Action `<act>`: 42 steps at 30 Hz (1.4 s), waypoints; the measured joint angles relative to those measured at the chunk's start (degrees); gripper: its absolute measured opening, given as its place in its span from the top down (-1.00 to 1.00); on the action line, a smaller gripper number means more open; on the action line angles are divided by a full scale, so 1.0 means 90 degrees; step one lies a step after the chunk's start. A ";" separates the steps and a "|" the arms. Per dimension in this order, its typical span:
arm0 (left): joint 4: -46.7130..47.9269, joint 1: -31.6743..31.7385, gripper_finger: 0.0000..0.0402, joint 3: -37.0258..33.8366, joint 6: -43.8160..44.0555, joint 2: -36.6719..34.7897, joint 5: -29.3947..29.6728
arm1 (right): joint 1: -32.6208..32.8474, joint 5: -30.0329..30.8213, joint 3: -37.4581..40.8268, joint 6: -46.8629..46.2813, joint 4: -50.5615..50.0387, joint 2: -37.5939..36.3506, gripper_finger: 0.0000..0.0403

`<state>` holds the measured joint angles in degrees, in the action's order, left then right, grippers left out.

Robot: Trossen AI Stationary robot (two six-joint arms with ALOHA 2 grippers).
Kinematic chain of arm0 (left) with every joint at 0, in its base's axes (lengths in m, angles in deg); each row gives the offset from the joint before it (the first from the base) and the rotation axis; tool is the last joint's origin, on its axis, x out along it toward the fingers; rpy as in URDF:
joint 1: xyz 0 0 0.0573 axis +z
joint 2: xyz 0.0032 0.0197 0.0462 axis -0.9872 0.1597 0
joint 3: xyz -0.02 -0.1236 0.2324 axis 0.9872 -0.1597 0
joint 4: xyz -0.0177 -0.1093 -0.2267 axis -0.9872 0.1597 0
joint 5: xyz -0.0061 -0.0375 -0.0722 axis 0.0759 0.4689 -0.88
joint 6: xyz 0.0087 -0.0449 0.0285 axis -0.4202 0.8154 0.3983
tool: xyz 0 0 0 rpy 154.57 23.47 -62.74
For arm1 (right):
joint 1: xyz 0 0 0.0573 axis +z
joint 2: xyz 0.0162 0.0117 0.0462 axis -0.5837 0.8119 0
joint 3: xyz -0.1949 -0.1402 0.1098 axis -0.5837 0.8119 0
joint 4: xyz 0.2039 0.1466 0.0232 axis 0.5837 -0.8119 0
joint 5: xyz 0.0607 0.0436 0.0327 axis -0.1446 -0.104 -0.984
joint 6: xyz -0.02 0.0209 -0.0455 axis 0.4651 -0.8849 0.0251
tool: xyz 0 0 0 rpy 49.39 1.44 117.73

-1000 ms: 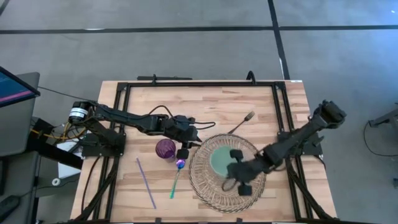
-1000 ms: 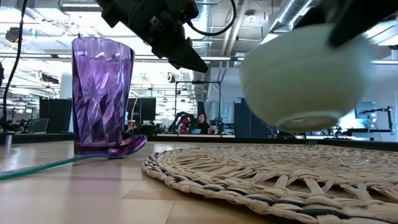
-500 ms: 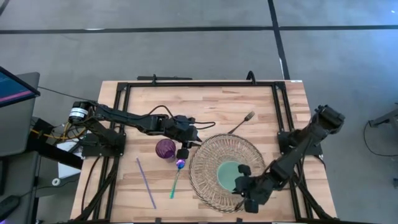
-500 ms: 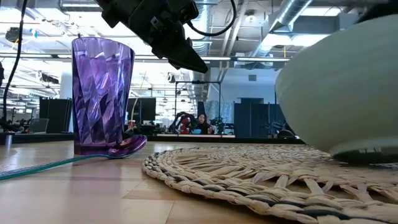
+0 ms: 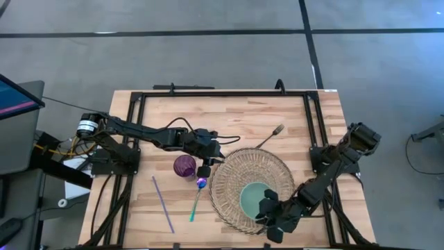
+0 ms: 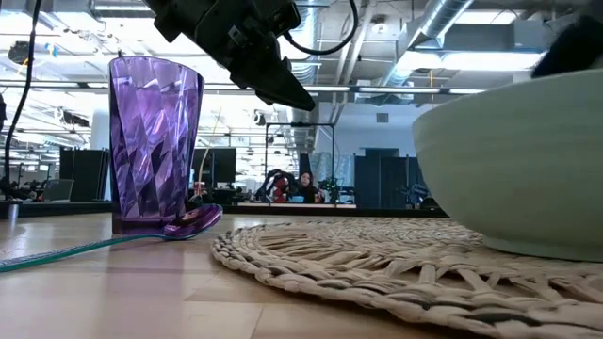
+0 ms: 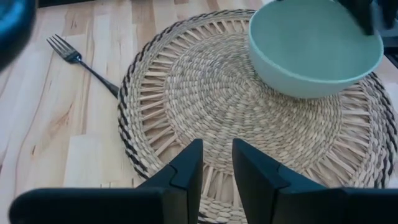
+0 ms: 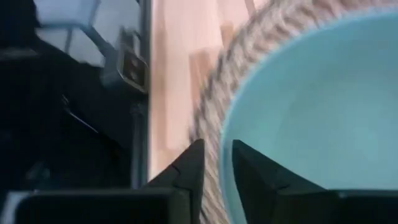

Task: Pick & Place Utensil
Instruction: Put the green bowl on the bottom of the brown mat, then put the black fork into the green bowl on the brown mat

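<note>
A pale green bowl (image 5: 254, 198) sits on the near-right part of a round woven mat (image 5: 239, 173). My right gripper (image 5: 272, 210) is opening at the bowl's rim at its near-right side. My left gripper (image 5: 203, 169) hangs part open and empty above the table, beside a purple cup (image 5: 184, 167) and over a spoon (image 5: 197, 200) with a purple head and a green handle. The spoon lies flat, its head (image 6: 193, 221) by the cup's foot. A fork (image 5: 270, 136) lies flat past the mat's far edge. My right gripper is letting go of the bowl's rim (image 8: 221, 149), one finger inside the bowl (image 8: 252, 174) and one outside (image 8: 191, 171). The fingers come slanting from the table's near-right side. The bowl stands upright with its base (image 6: 537, 247) on the mat.
A thin purple stick (image 5: 163, 203) lies on the wood at the near left. A black frame (image 5: 222, 92) runs round the tabletop. Bare wood lies at the far middle and far left.
My right gripper has carried the bowl from over the mat's middle toward the table's near edge and down. The bowl, lifted clear a second ago, now stands on the mat's near-right part.
</note>
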<state>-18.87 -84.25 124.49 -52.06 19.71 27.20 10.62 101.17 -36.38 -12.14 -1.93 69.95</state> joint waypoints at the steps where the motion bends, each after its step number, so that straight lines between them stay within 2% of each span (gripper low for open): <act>1: 0.0000 0.0002 0.56 0.0000 -0.0002 0.0000 -0.0002 | -0.0002 0.0003 -0.0020 0.0003 0.0013 -0.0005 0.55; 7: 0.0000 0.0052 0.56 0.0000 -0.0002 0.0000 -0.0001 | 0.0011 -0.0002 -0.0282 0.0080 -0.0010 -0.0005 0.39; 15: -0.0002 0.0182 0.56 0.0000 0.0004 0.0000 0.0000 | -0.0172 0.0006 -0.0889 0.1099 -0.0097 -0.0054 0.34; 18: -0.0033 0.0169 0.56 0.0000 0.0194 0.0000 0.0001 | -0.0389 -0.0184 -0.1134 0.1185 -0.0582 -0.0214 0.36; 24: -0.0144 -0.0003 0.56 0.0000 0.0284 0.0000 -0.0002 | -0.0792 -0.0420 -0.1623 0.1446 -0.2370 -0.0905 0.41; 29: -0.0416 -0.0174 0.56 0.0000 0.0287 0.0000 -0.0001 | -0.1098 0.0309 -0.1672 0.2313 -0.3187 -0.1451 0.42; 33: -0.0727 -0.0335 0.56 0.0000 0.0289 0.0000 -0.0002 | -0.1323 0.1553 -0.1545 0.2897 -0.3320 -0.1707 0.42; 39: -0.0854 -0.0504 0.56 0.0000 0.0289 -0.0002 -0.0003 | -0.1806 0.2789 -0.1048 0.2774 -0.3375 -0.1677 0.42; 42: -0.0866 -0.0551 0.56 0.0000 0.0289 -0.0002 -0.0004 | -0.2252 0.2860 -0.0872 0.2221 -0.3441 -0.1612 0.42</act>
<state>-26.66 -89.21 124.49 -49.46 19.69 27.17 -9.65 126.91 -44.23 7.85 -32.89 55.44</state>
